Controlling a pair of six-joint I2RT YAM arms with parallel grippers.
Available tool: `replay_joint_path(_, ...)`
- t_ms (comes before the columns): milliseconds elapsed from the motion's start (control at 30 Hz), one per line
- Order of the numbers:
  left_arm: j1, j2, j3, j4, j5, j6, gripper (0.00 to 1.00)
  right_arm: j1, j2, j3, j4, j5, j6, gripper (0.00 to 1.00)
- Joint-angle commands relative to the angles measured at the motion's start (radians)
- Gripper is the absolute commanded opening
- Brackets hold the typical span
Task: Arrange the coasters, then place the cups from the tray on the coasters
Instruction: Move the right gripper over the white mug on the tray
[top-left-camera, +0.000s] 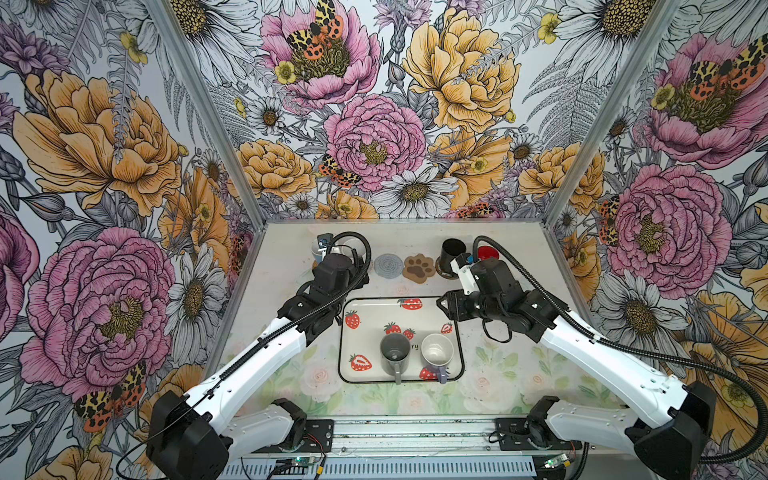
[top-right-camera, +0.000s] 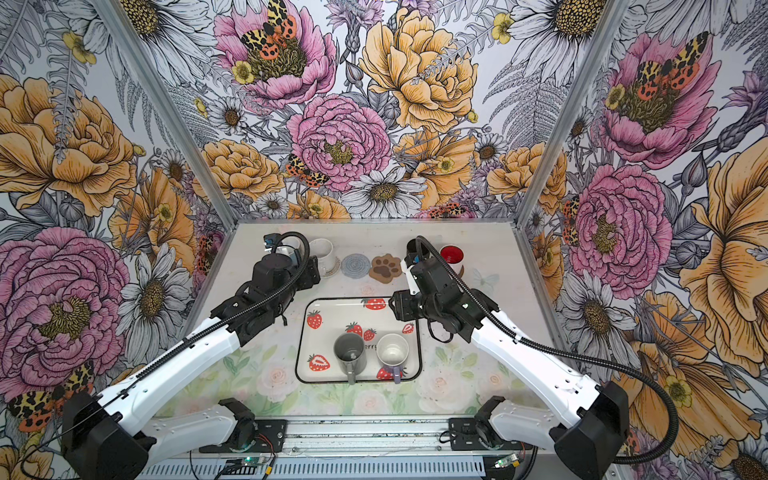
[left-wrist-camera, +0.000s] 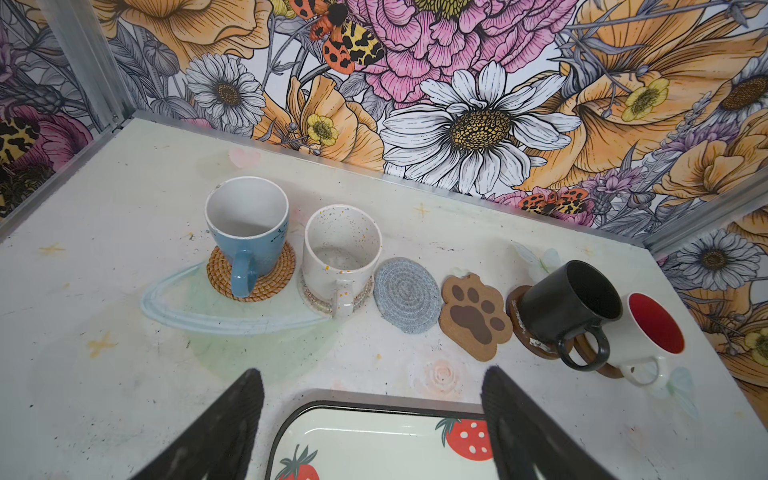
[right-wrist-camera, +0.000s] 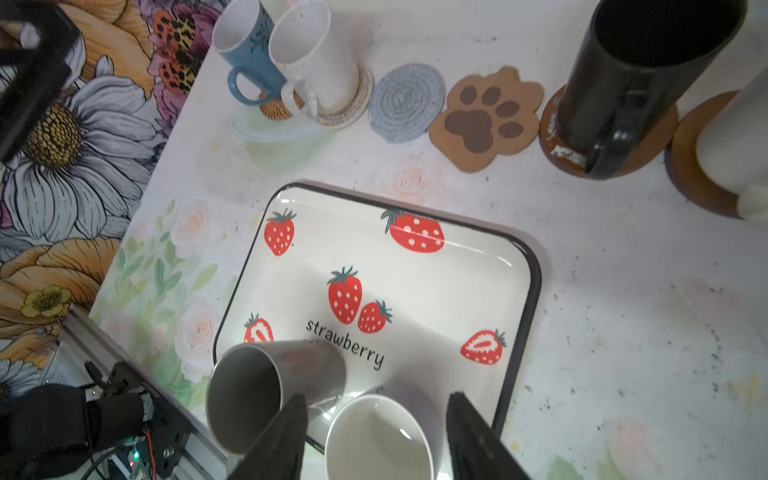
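Left gripper (left-wrist-camera: 372, 374) was wide open, empty, near the tray's (left-wrist-camera: 374, 436) far rim. Right gripper (right-wrist-camera: 378, 398) stood half open, empty, over its far right corner. Grey cup (top-left-camera: 395, 353) and lavender cup (top-left-camera: 437, 352) stood upright on the tray's near half. Grey-blue coaster (left-wrist-camera: 407, 295) and paw coaster (left-wrist-camera: 476, 318) lay bare between white cup (left-wrist-camera: 340, 253) and black cup (left-wrist-camera: 569, 303). Both arms reached forward, angled inward.

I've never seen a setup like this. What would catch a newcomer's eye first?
The huge flower-and-moth wallpaper covering all three walls grabs you first. Below it, the left arm and right arm reach in over a strawberry tray at the table's middle, where a grey mug and a lavender mug stand side by side. Beyond the tray lies an empty paw-shaped coaster.
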Motion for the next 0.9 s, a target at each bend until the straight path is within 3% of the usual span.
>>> replay_joint_path(0, 0.024, -0.014, -0.017, 0.037, 0.039, -0.02, 0.84, 0.03, -0.054, -0.036, -0.074, 0.026, 0.021, 0.56)
replay_joint_path(467, 0.039, -0.008, -0.021, 0.042, 0.06, -0.025, 0.84, 0.191, -0.185, -0.176, -0.186, 0.05, 0.197, 0.55)
replay_joint_path(867, 0.04, 0.012, -0.018, 0.049, 0.073, -0.028, 0.84, 0.346, -0.092, -0.219, -0.188, 0.098, 0.312, 0.55)
